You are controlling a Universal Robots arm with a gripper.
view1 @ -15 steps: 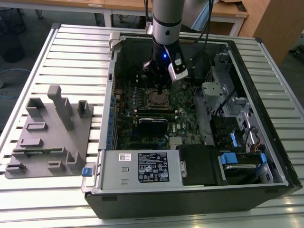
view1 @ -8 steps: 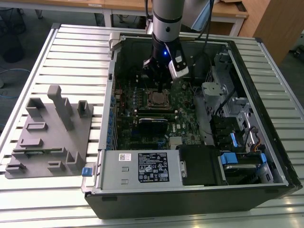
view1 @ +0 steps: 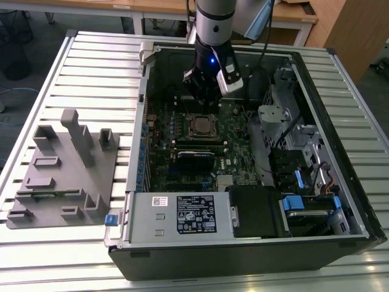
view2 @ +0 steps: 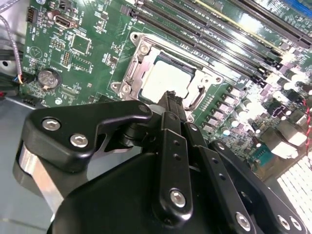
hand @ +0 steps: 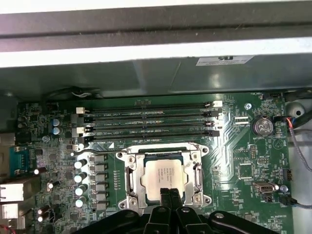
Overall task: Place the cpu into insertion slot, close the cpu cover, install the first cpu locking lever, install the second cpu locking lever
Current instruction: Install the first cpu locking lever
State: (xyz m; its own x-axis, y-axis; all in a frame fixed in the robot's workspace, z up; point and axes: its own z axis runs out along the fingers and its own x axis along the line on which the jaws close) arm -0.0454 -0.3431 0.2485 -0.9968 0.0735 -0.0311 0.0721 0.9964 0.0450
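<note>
Our gripper [view2: 170, 97], fingers pinched together and empty, hovers just over the cpu [hand: 165, 174], which lies flat in the insertion slot [hand: 127, 161], framed by the cpu cover [hand: 198, 175]. We judge it light, stiff, fragile underneath: take it by edges.

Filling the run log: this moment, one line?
cpu: in insertion slot | cpu cover: down over cpu | gripper: shut, at cover edge

Power supply box [view1: 182, 214] inside case [view1: 243, 263]; grey fixture [view1: 61, 176] beside.
</note>
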